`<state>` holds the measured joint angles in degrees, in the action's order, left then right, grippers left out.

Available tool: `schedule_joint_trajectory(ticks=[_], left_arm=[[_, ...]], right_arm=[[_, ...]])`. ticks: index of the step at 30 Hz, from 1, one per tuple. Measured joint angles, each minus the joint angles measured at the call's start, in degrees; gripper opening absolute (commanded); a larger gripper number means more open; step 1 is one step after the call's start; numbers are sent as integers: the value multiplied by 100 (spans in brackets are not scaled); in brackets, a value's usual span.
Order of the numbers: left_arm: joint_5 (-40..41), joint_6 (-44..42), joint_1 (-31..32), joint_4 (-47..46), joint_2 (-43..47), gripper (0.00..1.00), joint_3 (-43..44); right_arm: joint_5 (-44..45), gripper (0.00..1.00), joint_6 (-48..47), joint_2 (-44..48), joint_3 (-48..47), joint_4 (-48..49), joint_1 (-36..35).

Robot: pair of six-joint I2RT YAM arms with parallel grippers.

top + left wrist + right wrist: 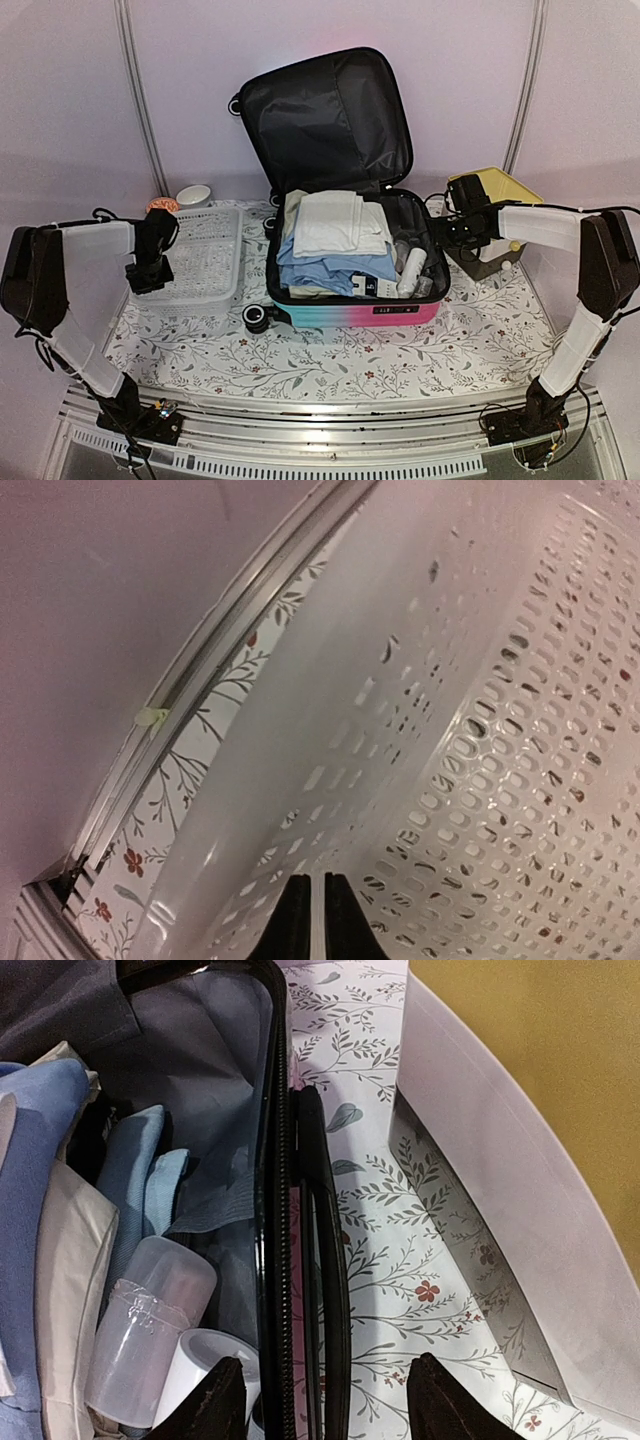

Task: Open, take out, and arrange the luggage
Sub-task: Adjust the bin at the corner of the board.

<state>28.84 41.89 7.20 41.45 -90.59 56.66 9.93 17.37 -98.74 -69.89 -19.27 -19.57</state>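
Straddling the right-hand rim of the luggage (350, 312), the right claw (330, 1402) hangs with its fingers well apart and nothing gripped. One finger is over the packed side, the other over the flowered cloth (400, 1260) toward the yellow-topped box (500, 190). From this claw the luggage spreads away to its left, lid thrown back and propped up on the far side. The long axis runs crosswise, with the wheels at the end away from this claw. Just beside the inner finger lies a clear bottle (150, 1310); further off are folded white clothes (335, 225) over a blue shirt (330, 268). The right forearm reaches in level from the side, wrist tipped down. The left claw (318, 920) is well apart from the luggage, with the white basket (480, 730) lying between them. Its fingers are pressed nearly together on what looks like the basket's wall. Judging from this, the right arm is the nearer one for lifting things out, with only a short reach inward and down
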Motion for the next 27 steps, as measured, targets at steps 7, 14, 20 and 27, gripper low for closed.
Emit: schedule_joint_trajectory(ticks=[7, 14, 20, 27], left_arm=[[459, 144, -245, 177, 162, 18, 0], [428, 2, -149, 240, 420, 28, 164], [-24, -649, 820, -59, 1082, 32, 638], [-1305, -1220, 1663, -920, 1556, 43, 846]], right_arm=[[52, 58, 2, 0, 0, 0, 0], [103, 63, 2, 2, 0, -2, 9], [87, 64, -4, 66, 0, -24, 9], [22, 65, -26, 328, 35, -42, 9]])
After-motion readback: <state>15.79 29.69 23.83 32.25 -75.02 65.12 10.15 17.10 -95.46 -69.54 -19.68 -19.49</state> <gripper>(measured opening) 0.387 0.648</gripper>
